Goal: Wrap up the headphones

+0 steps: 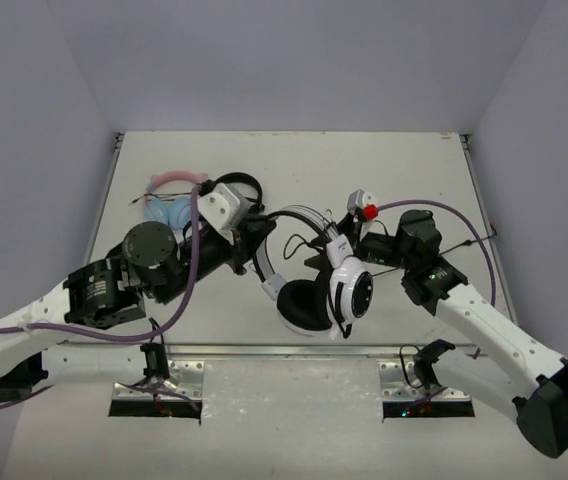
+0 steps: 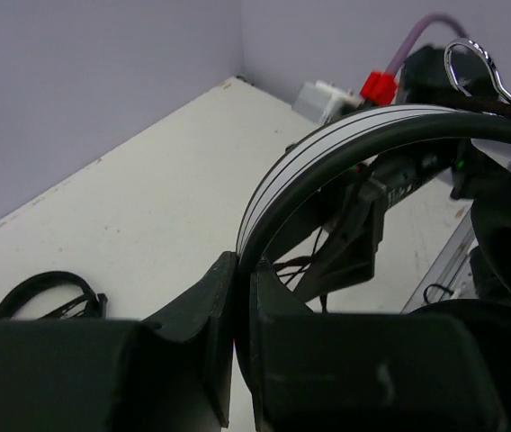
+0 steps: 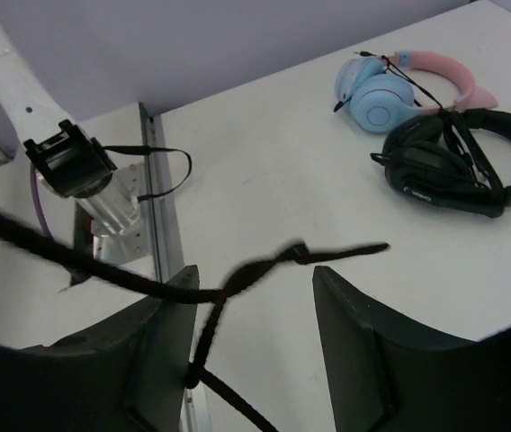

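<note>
- Two arms meet over the middle of the worktop [image 1: 384, 160], with the white headphones [image 1: 352, 292] between them.
- Left gripper [image 2: 237, 297] is clenched on the headband [image 2: 327, 148]. Its two fingers pinch the white, black-striped band near one end, and the band arches up and away from them.
- From above, the headband curves from the left gripper over toward the right arm. The two ear cups sit below it, toward the near edge of the worktop. One shows its black cushion [image 1: 304, 305], the other its white outer shell.
- The cups hang well above the worktop.
- Right gripper [image 3: 254, 274] is released, its fingers spread wide apart.
- Thin black cable [image 3: 103, 265] runs in from the left of the right wrist view, crosses the left finger [image 3: 161, 346], and ends in a thicker knotted section with a short tail in the gap between the fingers. A second strand drops down beside the left finger. Nothing is pinched there.
- Pink-and-blue pair [image 3: 399, 85] lies at the far left of the worktop. The all-black pair [image 3: 462, 162] lies just beside it. Both are well apart from the white headphones.
</note>
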Controlling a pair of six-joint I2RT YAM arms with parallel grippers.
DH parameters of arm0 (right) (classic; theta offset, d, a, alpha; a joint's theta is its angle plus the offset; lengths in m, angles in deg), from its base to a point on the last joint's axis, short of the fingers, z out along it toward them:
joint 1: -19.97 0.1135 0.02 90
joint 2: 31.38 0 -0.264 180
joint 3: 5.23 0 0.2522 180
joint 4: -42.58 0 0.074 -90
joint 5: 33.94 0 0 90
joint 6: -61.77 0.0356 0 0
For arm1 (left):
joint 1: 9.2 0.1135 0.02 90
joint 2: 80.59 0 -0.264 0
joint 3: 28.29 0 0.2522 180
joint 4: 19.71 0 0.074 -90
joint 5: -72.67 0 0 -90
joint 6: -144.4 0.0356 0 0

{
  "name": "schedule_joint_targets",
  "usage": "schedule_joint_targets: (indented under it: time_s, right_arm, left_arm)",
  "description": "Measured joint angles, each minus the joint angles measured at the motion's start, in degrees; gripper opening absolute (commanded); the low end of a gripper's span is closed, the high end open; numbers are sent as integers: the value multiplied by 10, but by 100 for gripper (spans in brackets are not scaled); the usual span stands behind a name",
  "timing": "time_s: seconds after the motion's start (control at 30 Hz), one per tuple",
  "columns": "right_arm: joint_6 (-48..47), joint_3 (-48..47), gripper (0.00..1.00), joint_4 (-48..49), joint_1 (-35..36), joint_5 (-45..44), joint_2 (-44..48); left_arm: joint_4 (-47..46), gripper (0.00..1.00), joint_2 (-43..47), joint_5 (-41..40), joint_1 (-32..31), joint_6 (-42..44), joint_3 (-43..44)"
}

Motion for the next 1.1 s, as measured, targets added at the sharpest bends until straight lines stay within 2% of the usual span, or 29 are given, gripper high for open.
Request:
schedule_joint_targets:
  time_s: [0.13,0.27,0.3,0.33,0.37,0.4,0.57,0.7,0.9,1.1]
  right_arm:
    - [50,23,55,96,0,27,-56]
    - [87,56,50,170,1,43,-83]
    - [92,65,43,183,3,45,-85]
    - [95,76,19,195,5,45,-86]
    - [95,85,5,204,8,45,-86]
    - [101,95,1,218,11,46,-85]
    - [108,144,1,251,20,37,-81]
    - [106,211,1,244,21,-10,-34]
    - [123,324,1,136,23,-163,70]
    - [150,337,1,-5,23,-260,183]
  left_arm:
    - [-19,0,0,-17,0,-44,43]
    - [-53,0,7,-53,0,-82,65]
    - [-60,0,10,-69,-1,-92,68]
    - [-66,0,11,-84,-1,-97,71]
    - [-72,0,12,-100,-1,-103,75]
    - [-77,0,12,-120,-1,-108,80]
    - [-113,0,5,-240,-1,-121,86]
    - [-179,0,-14,-355,-1,-91,88]
    - [-386,0,-75,-507,18,85,128]
    - [-409,0,-150,-556,89,125,250]
